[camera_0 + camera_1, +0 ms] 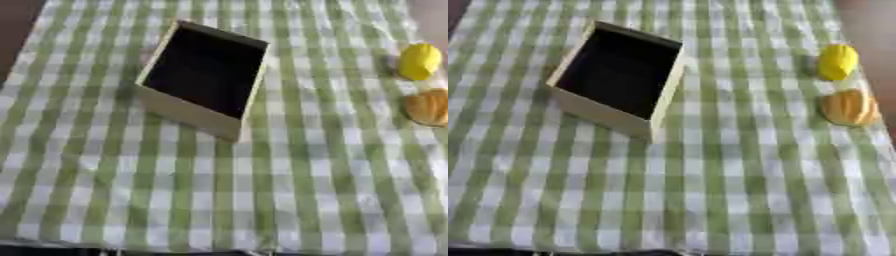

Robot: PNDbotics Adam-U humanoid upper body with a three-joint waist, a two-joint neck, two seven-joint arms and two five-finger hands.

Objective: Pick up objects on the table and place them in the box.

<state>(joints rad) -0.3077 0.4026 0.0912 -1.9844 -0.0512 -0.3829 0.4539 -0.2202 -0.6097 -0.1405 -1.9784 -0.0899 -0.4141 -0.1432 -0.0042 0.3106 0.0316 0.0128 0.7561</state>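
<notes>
Neither hand in view; state unknown. Box (pixel 188 112) interior dark, contents indiscernible. Yellow fruit (pixel 837 61), orange-brown lump (pixel 850 107) blurred, far right. Green-white checked cloth (pixel 289 190).

box (pixel 188 117) stands mid-cloth | yellow thing (pixel 837 61), seemingly fruit (pixel 850 107), far right

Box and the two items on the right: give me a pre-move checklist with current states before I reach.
1. Box upright, opening up: ok.
2. Box interior free of items: ok, looks dark and empty.
3. Yellow item on the cloth, unobstructed: ok.
4. Orange item on the cloth, apart from the yellow one: ok.
5. Items clear of the table edge: not ok, both sit near the right edge.
6. Hands ready: cannot tell, neither shows in either view.
</notes>
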